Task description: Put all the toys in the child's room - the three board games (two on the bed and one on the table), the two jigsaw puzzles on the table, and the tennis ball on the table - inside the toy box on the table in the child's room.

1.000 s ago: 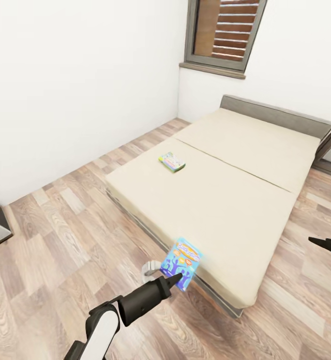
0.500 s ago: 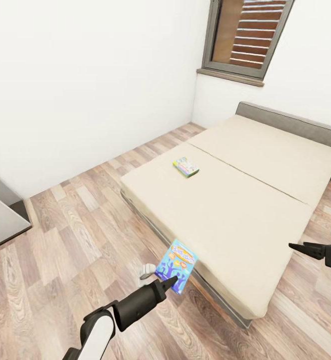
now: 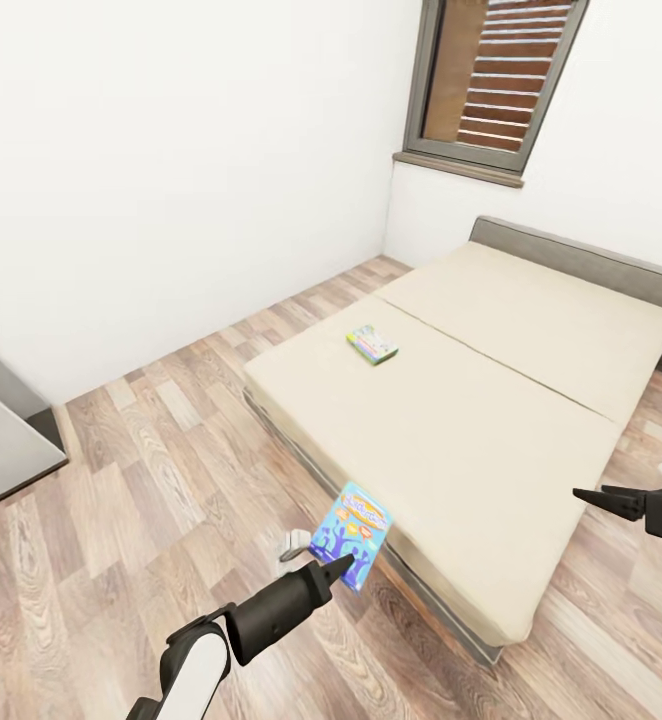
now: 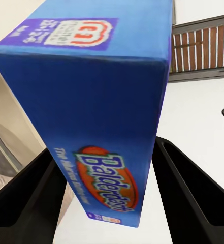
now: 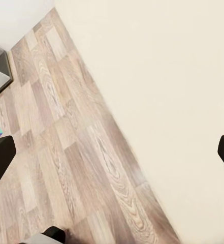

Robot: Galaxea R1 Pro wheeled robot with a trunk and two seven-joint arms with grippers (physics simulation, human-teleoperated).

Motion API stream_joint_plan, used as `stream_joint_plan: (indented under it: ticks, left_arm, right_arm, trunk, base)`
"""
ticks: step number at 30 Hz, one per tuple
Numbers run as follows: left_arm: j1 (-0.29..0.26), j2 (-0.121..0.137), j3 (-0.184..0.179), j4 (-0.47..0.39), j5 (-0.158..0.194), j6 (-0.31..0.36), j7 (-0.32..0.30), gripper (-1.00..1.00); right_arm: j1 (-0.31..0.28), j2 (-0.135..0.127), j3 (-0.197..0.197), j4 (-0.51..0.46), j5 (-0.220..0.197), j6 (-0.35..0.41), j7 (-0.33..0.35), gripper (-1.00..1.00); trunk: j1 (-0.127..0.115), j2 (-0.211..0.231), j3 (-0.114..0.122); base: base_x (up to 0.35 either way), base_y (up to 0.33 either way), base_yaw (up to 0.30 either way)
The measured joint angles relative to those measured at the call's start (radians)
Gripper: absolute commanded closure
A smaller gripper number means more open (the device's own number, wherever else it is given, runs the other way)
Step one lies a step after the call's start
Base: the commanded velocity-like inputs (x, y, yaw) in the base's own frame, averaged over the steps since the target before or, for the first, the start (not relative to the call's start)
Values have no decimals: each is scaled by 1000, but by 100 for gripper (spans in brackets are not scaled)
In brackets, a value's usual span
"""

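Spreading across the wood-plank floor, the big low bed with its plain beige cover and grey headboard carries one small flat yellow, green and red game box, lying untouched near the centre seam. The large blue "Balderdash" box hangs off the mattress beside the bed's near edge, pinched between the fingers of the left gripper; the left wrist view shows both dark fingers pressed against its sides. The right gripper hovers over the bed's near corner with its fingers spread wide and nothing in them. By my reading, one bed game is lifted but not yet binned, and the other waits
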Motion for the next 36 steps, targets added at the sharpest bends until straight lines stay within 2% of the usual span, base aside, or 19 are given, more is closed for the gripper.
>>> stream_joint_plan:
  ticks: [13,22,36]
  left_arm:
    - [0,0,0,0,-1,0,3,100]
    - [0,0,-1,0,-4,-2,3,100]
    - [1,0,-1,1,3,-3,-9,100]
  right_arm:
    - [1,3,-2,0,0,0,1,-100]
    - [1,19,4,0,0,0,1,-100]
    - [1,23,8,0,0,0,1,-100]
  trunk:
    - [-50,91,62]
    - [-84,154,105]
    - [-138,252,172]
  base:
    - [0,0,1]
    - [0,0,0]
    - [0,0,0]
